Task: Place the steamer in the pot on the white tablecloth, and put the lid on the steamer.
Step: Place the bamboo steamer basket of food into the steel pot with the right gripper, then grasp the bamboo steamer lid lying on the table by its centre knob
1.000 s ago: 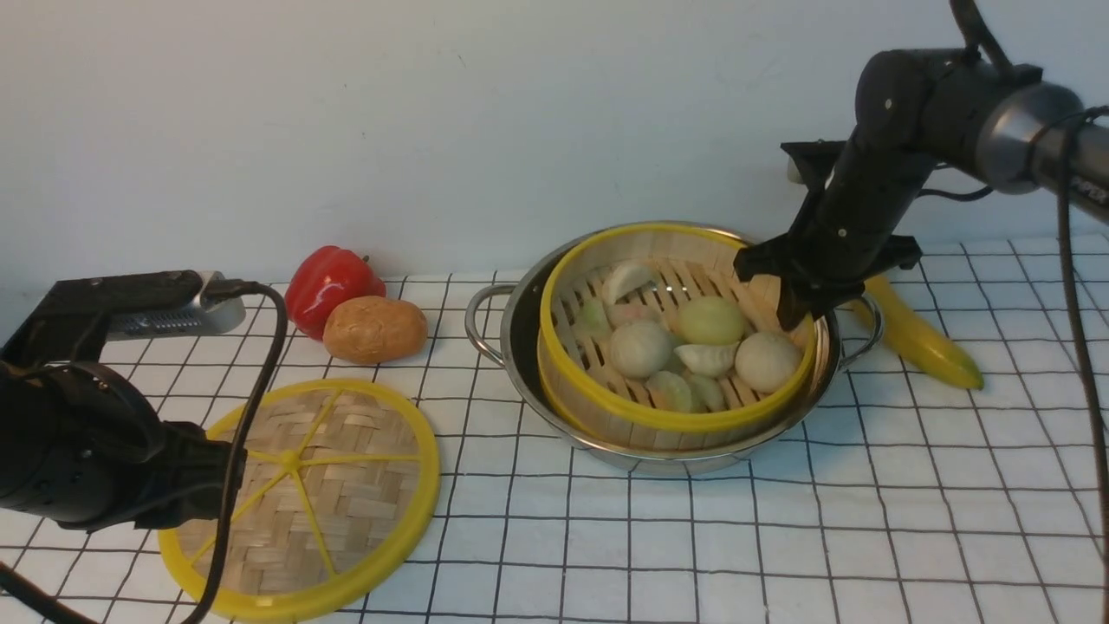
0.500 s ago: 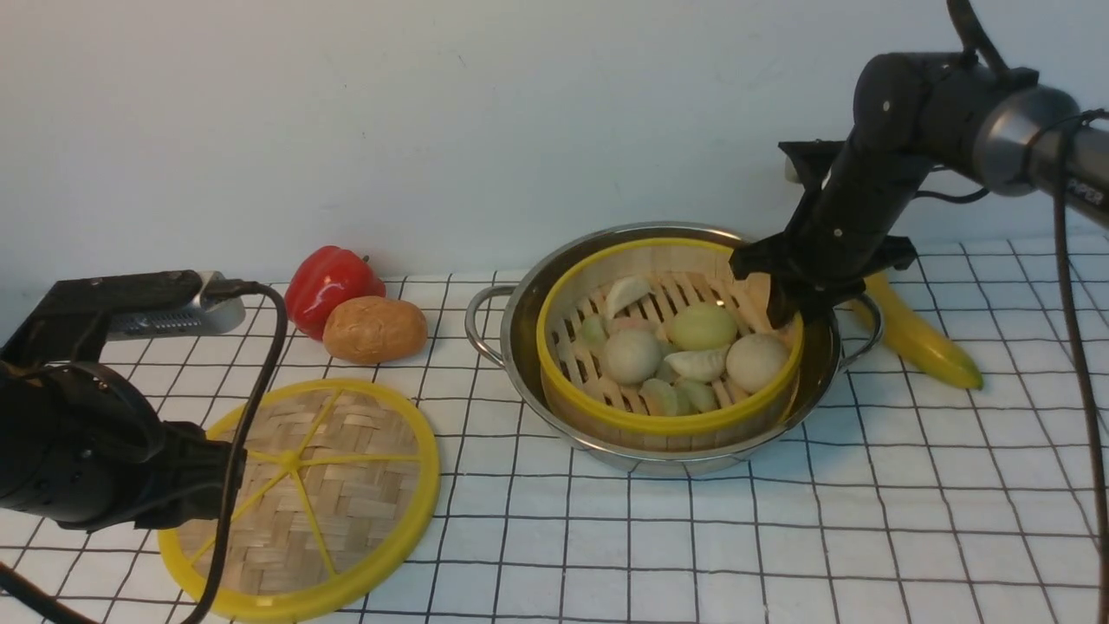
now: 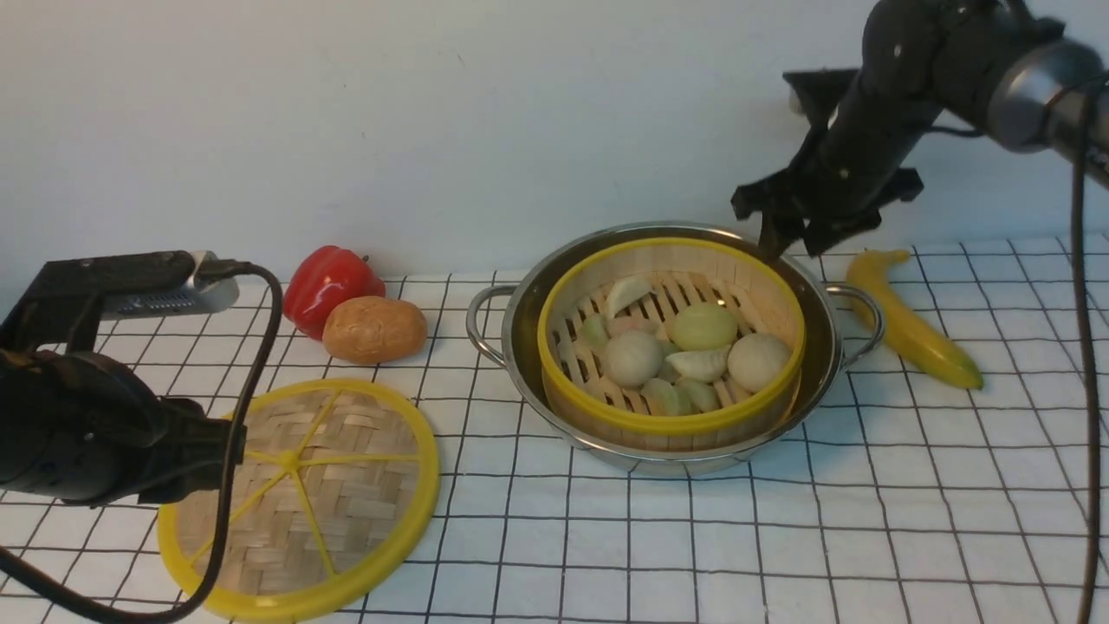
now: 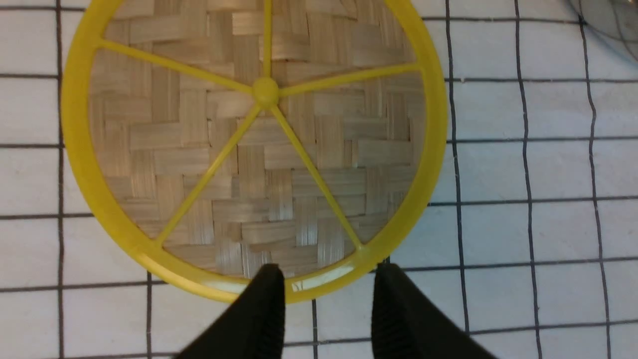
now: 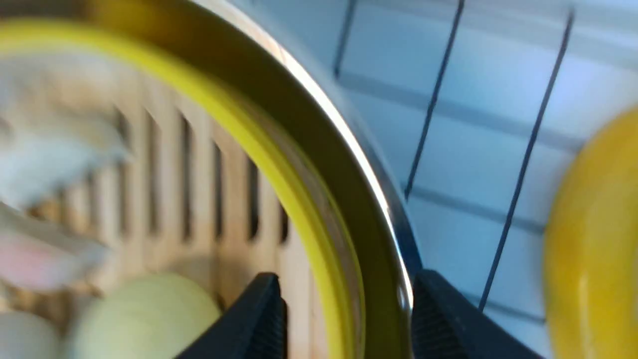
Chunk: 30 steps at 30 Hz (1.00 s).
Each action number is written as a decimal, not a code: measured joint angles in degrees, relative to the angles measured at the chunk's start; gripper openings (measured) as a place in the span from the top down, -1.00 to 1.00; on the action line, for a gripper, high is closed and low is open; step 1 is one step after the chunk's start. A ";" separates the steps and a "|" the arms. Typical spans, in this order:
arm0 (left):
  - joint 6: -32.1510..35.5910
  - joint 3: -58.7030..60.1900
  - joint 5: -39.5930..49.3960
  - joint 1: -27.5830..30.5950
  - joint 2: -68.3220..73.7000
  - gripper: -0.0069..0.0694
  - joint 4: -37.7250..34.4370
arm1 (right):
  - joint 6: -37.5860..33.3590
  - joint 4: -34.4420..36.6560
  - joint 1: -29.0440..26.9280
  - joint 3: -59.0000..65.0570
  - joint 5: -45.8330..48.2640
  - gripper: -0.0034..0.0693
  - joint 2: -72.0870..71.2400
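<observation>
Steamer (image 3: 671,423) seated in pot (image 3: 520,338); lid (image 3: 303,485) next.
L gripper (image 4: 329,273) open at lid rim: to be shut squarely, lifted level; R gripper (image 3: 788,247) open above pot.

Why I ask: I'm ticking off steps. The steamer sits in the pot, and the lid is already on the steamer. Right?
Not quite. The steamer sits in the pot, but the lid is not on it: the front view shows it lying flat on the white tablecloth, left of the pot.
</observation>
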 joint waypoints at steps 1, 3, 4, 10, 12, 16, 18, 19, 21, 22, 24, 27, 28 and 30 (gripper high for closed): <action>0.13 0.00 -0.75 0.00 0.00 0.18 -0.26 | 0.00 0.12 0.00 -1.08 0.00 -0.09 -0.58; 0.68 0.00 -1.88 0.00 0.00 0.18 -0.95 | 0.00 0.18 0.00 -2.88 -0.07 -0.09 -2.43; 1.60 0.00 -3.20 0.00 0.00 0.18 -1.70 | 0.00 0.18 0.00 -3.65 -0.19 -0.09 -4.76; 5.80 0.00 -8.39 0.00 0.23 0.18 -5.15 | -0.77 1.02 0.00 -3.96 -0.09 -0.09 -18.39; 6.92 0.00 -9.44 0.00 1.47 0.18 -5.80 | -1.89 2.24 0.00 -3.96 -0.15 -0.09 -24.84; 7.22 0.00 -10.67 0.00 5.39 0.18 -6.00 | -3.97 4.83 0.00 -4.14 -0.27 -0.09 -38.35; 7.23 -0.07 -12.27 0.00 9.00 0.18 -6.15 | -6.04 6.16 0.00 -4.28 -0.54 -0.09 -46.69; 7.28 -0.28 -12.73 0.00 10.55 0.18 -6.14 | -6.64 6.52 0.00 -4.34 -0.62 -0.09 -49.41; 7.28 -1.37 -13.02 0.00 13.63 0.18 -6.14 | -8.06 7.14 0.00 -4.40 -0.62 -0.10 -56.98; 7.28 -2.10 -13.10 0.00 15.01 0.18 -6.14 | -8.39 7.31 0.00 -4.03 -0.75 -0.10 -59.94; 7.28 -3.41 -13.28 0.00 17.32 0.18 -6.14 | -8.75 7.46 0.00 -2.54 -0.89 -0.10 -64.73; 7.28 -5.64 -13.78 0.00 20.25 0.18 -6.21 | -8.93 7.46 0.00 2.76 -1.10 -0.10 -73.32; 7.28 -6.30 -13.86 0.00 21.09 0.18 -6.26 | -8.93 7.46 0.00 5.92 -1.08 -0.10 -76.70; 7.28 -7.04 -13.86 0.00 22.08 0.18 -6.26 | -8.93 7.46 0.00 9.43 -1.08 -0.10 -79.76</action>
